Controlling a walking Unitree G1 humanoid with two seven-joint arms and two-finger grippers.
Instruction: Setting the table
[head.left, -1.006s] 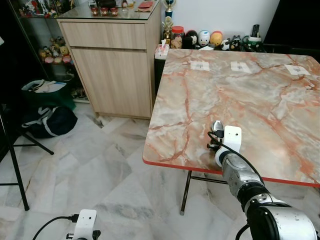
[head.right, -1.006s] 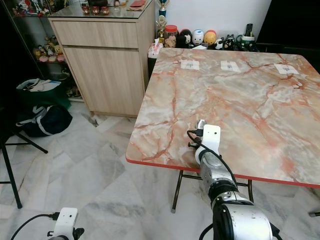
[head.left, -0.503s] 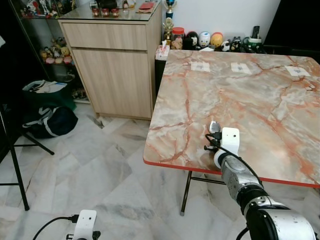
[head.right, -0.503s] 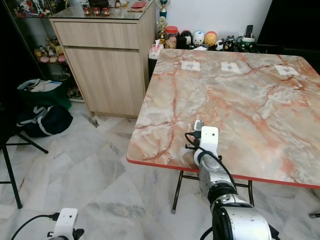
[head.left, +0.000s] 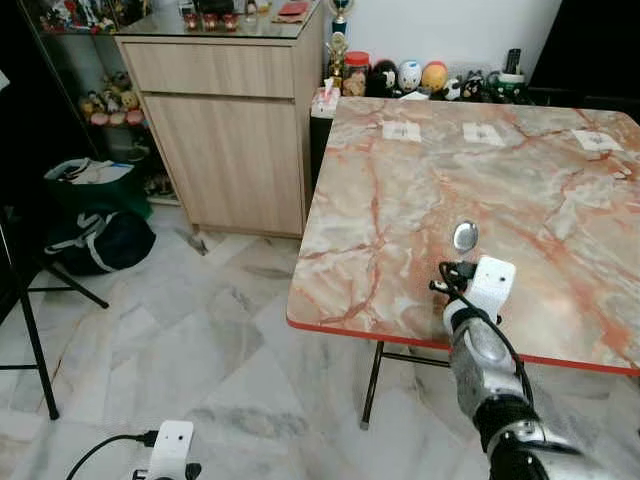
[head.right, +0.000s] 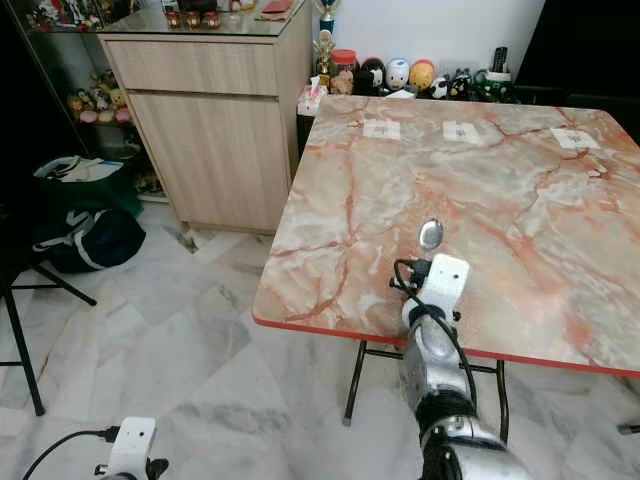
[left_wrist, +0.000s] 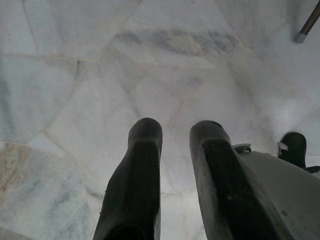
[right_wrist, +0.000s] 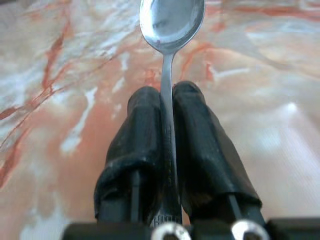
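My right gripper (right_wrist: 167, 90) is shut on a silver spoon (right_wrist: 170, 22), whose handle runs between the two black fingers (right_wrist: 142, 130) and whose bowl sticks out past them. In the eye views the spoon's bowl (head.left: 465, 236) stands above the near part of the pink marble table (head.left: 400, 190), just ahead of the white wrist block. The spoon (head.right: 431, 233) hangs clear of the tabletop. My left gripper (left_wrist: 175, 132) hangs high over the marble floor, its fingers a little apart with nothing between them.
Three white paper squares (head.left: 401, 130) lie along the table's far side. A wooden cabinet (head.left: 230, 130) stands left of the table, with figurines (head.left: 410, 76) behind it. A dark bag (head.left: 95, 243) and a black chair frame (head.left: 30, 330) sit on the floor at left.
My right gripper has moved to the right and slightly farther over the table, carrying the spoon with it. The spoon's bowl now sits higher in view.
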